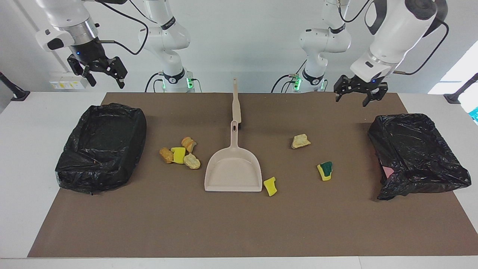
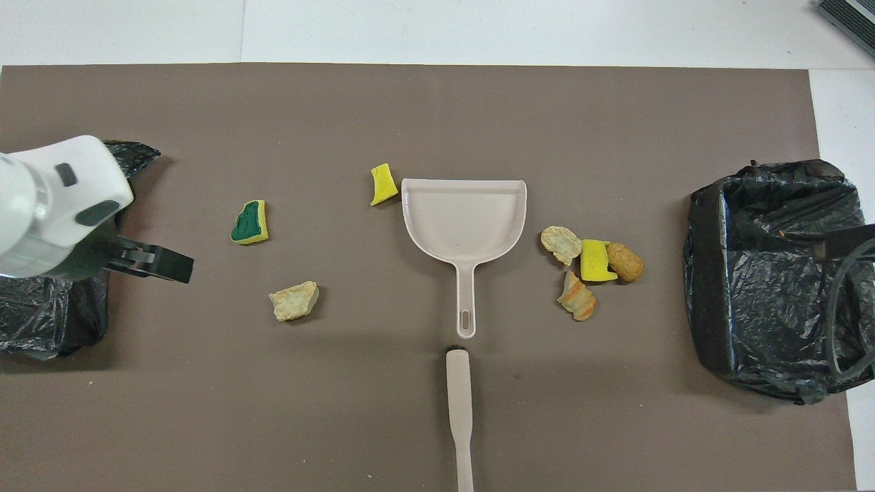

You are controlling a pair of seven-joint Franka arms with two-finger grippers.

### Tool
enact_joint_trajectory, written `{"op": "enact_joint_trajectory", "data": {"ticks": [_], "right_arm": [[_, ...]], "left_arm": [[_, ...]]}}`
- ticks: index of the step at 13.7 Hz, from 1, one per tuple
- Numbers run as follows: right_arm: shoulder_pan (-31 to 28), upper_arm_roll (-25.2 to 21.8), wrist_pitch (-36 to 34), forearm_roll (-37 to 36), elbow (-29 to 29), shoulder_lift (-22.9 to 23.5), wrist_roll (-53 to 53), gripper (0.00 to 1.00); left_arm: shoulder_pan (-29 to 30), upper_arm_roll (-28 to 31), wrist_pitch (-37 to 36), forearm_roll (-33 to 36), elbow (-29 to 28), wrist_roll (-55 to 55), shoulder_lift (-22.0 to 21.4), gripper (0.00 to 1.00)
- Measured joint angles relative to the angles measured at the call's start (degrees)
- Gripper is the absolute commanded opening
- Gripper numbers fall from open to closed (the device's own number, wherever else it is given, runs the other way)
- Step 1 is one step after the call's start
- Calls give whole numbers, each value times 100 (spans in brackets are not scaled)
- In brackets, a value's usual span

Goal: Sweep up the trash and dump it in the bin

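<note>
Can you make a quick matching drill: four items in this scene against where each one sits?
Items:
1. dustpan
2. hand brush
3. green-faced sponge
4. left gripper

Places:
A. up in the air, open, holding nothing
B. mid-mat, pan empty
C. between the dustpan and the bin at the left arm's end
D. in line with the dustpan's handle, nearer to the robots

Pairs: 1-B, 2-D, 3-C, 4-A
</note>
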Motion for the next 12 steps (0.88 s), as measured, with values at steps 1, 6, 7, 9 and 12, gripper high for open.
{"op": "enact_joint_trajectory", "data": {"ticks": [1, 6, 7, 9, 12], "right_arm": [[0, 0, 0, 0, -5, 0, 0, 100], [0, 0, 0, 0, -24, -3, 0, 100], [0, -1, 0, 0, -36, -5, 0, 100], [0, -1, 0, 0, -79, -29, 0, 100], [0, -1, 0, 0, -121, -61, 0, 100]], "left_arm": [[-290, -8, 53, -1, -116, -419, -29, 100], [-1440, -31, 606, -122, -900, -1795, -420, 100], [-1642, -30, 712, -174, -1053, -2012, -481, 100], [-2099, -28, 948, -197, -1311, -2459, -527, 100], [-2747, -34, 1370, -379, -1744, -2996, -522, 100]]}}
